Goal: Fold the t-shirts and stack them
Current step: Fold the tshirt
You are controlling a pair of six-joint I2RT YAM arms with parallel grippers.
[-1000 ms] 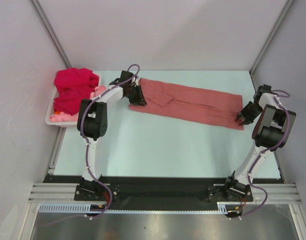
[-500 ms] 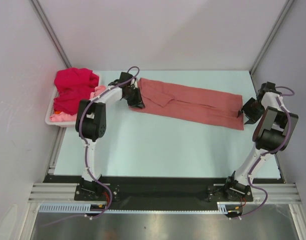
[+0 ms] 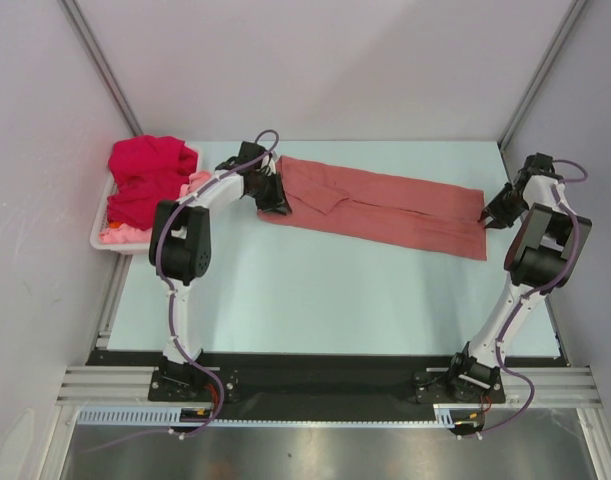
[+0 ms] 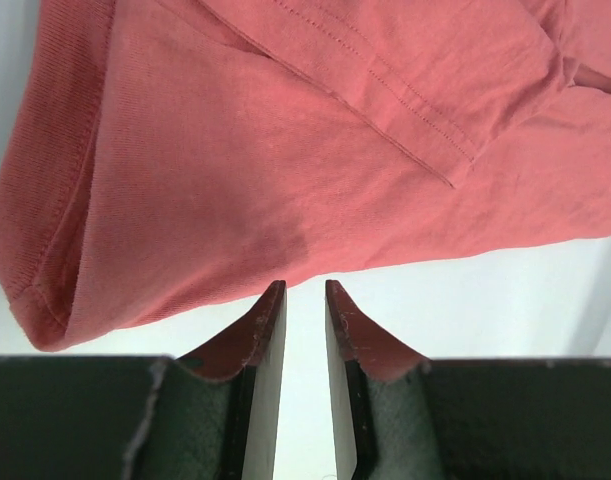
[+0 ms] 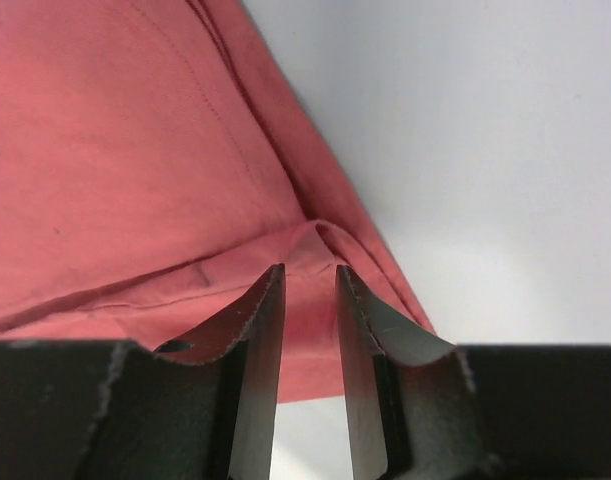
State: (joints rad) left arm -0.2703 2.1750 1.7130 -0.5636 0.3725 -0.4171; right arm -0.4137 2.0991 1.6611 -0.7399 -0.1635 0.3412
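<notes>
From above, the left claw (image 3: 277,203) is covering one corner of the salmon t-shirt (image 3: 385,205). Both it and the right claw (image 3: 488,214) are showing too small to tell how their jaws stand. In the left wrist view the shirt is running off the top and both side edges. Its hem is lying right at the fingertips, so a pinch cannot be told. In the right wrist view a ridge of cloth is rising at the tips, and whether it is clamped is unclear. The crimson t-shirt (image 3: 145,175) is burying most of the light pink t-shirt (image 3: 115,236) and the basket (image 3: 98,222), leaving only some of its rim showing.
</notes>
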